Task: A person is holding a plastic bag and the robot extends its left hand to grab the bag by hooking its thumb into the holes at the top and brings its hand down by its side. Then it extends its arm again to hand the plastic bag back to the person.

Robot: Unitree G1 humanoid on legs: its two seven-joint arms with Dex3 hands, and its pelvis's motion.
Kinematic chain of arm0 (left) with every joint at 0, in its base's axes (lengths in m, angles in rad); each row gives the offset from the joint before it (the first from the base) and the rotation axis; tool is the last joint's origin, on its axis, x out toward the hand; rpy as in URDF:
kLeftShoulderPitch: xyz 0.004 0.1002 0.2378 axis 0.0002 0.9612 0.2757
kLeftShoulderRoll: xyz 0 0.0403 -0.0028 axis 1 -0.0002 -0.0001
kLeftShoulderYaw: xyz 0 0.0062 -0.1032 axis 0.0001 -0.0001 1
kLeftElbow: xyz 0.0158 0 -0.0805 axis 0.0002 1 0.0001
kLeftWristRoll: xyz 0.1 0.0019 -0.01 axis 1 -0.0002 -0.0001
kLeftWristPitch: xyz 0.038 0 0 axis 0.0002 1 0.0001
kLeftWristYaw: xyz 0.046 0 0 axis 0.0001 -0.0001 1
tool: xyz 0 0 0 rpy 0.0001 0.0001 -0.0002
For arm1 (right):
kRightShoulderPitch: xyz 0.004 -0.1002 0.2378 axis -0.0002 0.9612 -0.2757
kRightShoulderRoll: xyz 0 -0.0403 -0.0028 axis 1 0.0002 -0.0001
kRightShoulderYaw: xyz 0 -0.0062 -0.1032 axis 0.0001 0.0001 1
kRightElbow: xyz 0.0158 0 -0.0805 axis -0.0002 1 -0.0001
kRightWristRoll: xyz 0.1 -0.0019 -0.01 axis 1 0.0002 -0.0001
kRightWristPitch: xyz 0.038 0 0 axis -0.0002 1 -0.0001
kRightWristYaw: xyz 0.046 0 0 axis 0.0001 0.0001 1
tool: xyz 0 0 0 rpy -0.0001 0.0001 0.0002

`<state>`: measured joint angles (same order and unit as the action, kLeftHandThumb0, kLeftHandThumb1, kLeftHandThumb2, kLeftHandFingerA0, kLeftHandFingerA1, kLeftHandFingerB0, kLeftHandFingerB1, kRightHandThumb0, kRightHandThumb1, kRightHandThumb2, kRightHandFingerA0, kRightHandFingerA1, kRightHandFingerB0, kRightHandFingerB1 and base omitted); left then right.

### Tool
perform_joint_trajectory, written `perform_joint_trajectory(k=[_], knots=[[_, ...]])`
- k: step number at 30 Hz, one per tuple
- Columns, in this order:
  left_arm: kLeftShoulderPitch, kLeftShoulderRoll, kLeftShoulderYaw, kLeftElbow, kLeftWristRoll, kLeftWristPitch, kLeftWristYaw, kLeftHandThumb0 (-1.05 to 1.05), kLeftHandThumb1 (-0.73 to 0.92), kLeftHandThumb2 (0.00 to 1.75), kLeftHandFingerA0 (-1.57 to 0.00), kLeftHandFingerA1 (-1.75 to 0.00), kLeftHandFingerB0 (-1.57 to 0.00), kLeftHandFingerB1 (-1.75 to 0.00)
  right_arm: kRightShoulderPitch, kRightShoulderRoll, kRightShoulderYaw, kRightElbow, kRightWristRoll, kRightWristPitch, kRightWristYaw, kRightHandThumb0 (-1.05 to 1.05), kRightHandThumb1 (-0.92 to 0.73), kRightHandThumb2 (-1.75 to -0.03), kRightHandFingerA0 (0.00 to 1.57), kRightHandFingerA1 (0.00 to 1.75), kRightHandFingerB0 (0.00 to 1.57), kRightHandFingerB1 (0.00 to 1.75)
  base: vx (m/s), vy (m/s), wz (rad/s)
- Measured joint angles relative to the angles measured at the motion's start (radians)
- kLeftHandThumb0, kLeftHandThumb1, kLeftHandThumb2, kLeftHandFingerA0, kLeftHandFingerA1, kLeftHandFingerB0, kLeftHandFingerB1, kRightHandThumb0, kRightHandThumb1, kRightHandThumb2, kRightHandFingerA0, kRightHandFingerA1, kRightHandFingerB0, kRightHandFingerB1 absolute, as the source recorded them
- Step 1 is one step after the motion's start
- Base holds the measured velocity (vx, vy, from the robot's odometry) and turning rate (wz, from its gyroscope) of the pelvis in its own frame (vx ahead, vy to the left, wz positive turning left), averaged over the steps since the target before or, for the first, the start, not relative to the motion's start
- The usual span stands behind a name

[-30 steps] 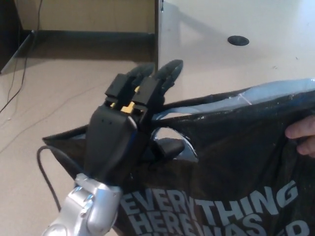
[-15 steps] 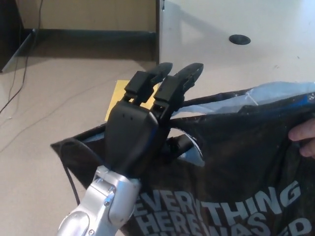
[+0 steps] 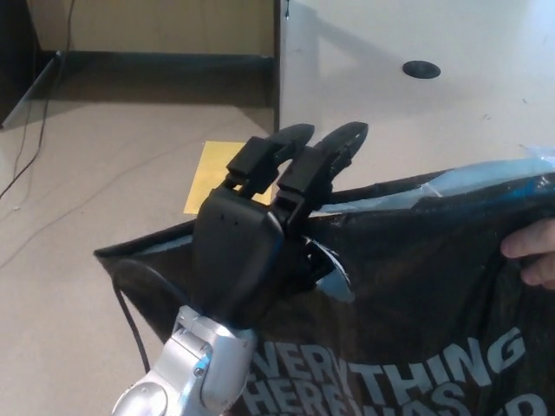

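Head view. The bag (image 3: 416,286), black plastic with pale block lettering, fills the lower right of the frame, its upper rim running from left of centre up to the right edge. My left robot hand (image 3: 260,234) sits at the centre, back of the palm toward the camera, thumb (image 3: 319,260) hooked through the cut-out hole near the bag's rim; the two fingers (image 3: 334,147) curl forward above the rim, apart from the plastic, so the bag hangs on the thumb. My silver wrist enters from the lower left, with a black cable (image 3: 130,316) looping beside it. At the right edge a person's hand (image 3: 533,251) grips the bag's far side. Behind the fingers a yellow sheet (image 3: 208,178) lies on the floor (image 3: 87,173); a pale tabletop (image 3: 416,52) with a dark round hole occupies the upper right.
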<state>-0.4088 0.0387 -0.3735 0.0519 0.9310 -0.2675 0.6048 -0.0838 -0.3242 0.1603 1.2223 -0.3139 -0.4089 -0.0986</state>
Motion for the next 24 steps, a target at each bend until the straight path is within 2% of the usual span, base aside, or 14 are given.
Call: perform_joint_trajectory(k=[2,10,12,13,15,16,17,18,19,20,21,22,23,24], knots=[[-0.015,-0.001,0.0,0.0,0.0,0.0,0.0,-0.27,0.68,0.62,-0.48,-0.39,-0.39,-0.33,-0.002,0.001,0.002,-0.002,0.0,0.002,0.0,-0.31,-0.68,-0.6,0.7,0.47,0.62,0.42,0.0,0.0,0.0],[-0.069,0.001,-0.001,0.009,0.001,0.003,-0.001,-0.17,0.7,0.61,-0.45,-0.38,-0.4,-0.34,-0.021,0.001,-0.008,-0.007,0.003,0.003,0.002,-0.32,-0.68,-0.61,0.75,0.57,0.65,0.43,0.0,0.0,0.0],[-0.078,-0.001,-0.004,0.022,0.007,0.012,0.0,-0.17,0.73,0.62,-0.54,-0.4,-0.41,-0.34,-0.023,0.001,-0.011,-0.005,0.004,0.002,0.004,-0.32,-0.68,-0.61,0.75,0.54,0.64,0.43,0.0,0.0,0.0],[-0.089,-0.002,-0.006,0.038,0.011,0.018,0.003,-0.17,0.73,0.62,-0.54,-0.4,-0.41,-0.34,-0.024,0.0,-0.011,-0.005,0.004,0.002,0.005,-0.32,-0.68,-0.61,0.75,0.54,0.64,0.43,0.0,0.0,0.0],[-0.111,-0.003,-0.011,0.068,0.018,0.026,0.008,-0.18,0.74,0.62,-0.74,-0.43,-0.48,-0.36,-0.024,0.0,-0.011,-0.004,0.004,0.002,0.005,-0.33,-0.68,-0.61,0.75,0.54,0.64,0.43,0.0,0.0,0.0],[-0.13,-0.001,-0.01,0.09,0.021,0.029,0.011,-0.18,0.74,0.62,-0.74,-0.43,-0.48,-0.36,-0.026,0.0,-0.011,-0.004,0.003,0.003,0.005,-0.33,-0.68,-0.61,0.75,0.54,0.64,0.43,0.0,0.0,0.0],[-0.142,0.001,-0.01,0.101,0.024,0.031,0.013,-0.16,0.75,0.63,-0.74,-1.18,-0.57,-0.37,-0.029,0.0,-0.011,-0.004,0.003,0.003,0.005,-0.33,-0.68,-0.61,0.73,0.49,0.63,0.42,0.0,0.0,0.0],[-0.159,0.005,-0.009,0.112,0.027,0.032,0.015,-0.17,0.77,0.63,-0.98,-1.29,-0.62,-0.39,-0.034,0.001,-0.011,-0.004,0.003,0.004,0.006,-0.33,-0.68,-0.6,0.74,0.49,0.63,0.42,0.0,0.0,0.0],[-0.176,0.01,-0.007,0.119,0.03,0.033,0.015,-0.16,0.68,0.64,-1.0,-1.63,-0.82,-0.52,-0.04,0.002,-0.011,-0.004,0.004,0.005,0.007,-0.33,-0.67,-0.61,0.75,0.5,0.64,0.43,0.0,0.0,0.0],[-0.184,0.013,-0.005,0.121,0.03,0.033,0.016,-0.16,0.68,0.64,-1.0,-1.63,-0.82,-0.52,-0.043,0.002,-0.01,-0.004,0.003,0.006,0.008,-0.33,-0.67,-0.61,0.75,0.5,0.64,0.43,0.0,0.0,0.0],[-0.196,0.021,0.0,0.124,0.029,0.033,0.015,-0.16,0.7,0.62,-0.93,-1.75,-0.85,-0.75,-0.049,0.003,-0.008,-0.004,0.002,0.009,0.008,-0.33,-0.67,-0.61,0.75,0.5,0.65,0.43,0.0,0.0,0.0],[-0.203,0.026,0.002,0.125,0.029,0.033,0.015,-0.16,0.72,0.63,-0.92,-1.75,-0.74,-1.16,-0.053,0.003,-0.006,-0.005,0.002,0.01,0.008,-0.34,-0.67,-0.61,0.75,0.49,0.65,0.43,0.0,0.0,0.0],[-0.209,0.037,0.007,0.123,0.03,0.033,0.016,-0.16,0.72,0.63,-0.92,-1.75,-0.74,-1.16,-0.058,0.005,-0.003,-0.006,0.001,0.012,0.008,-0.34,-0.67,-0.61,0.75,0.49,0.65,0.43,0.0,0.0,0.0],[-0.208,0.044,0.008,0.119,0.031,0.033,0.019,-0.13,0.7,0.66,-0.88,-1.75,-0.61,-1.52,-0.06,0.006,0.0,-0.007,0.0,0.013,0.008,-0.35,-0.68,-0.61,0.74,0.48,0.65,0.43,0.0,0.0,0.0]])
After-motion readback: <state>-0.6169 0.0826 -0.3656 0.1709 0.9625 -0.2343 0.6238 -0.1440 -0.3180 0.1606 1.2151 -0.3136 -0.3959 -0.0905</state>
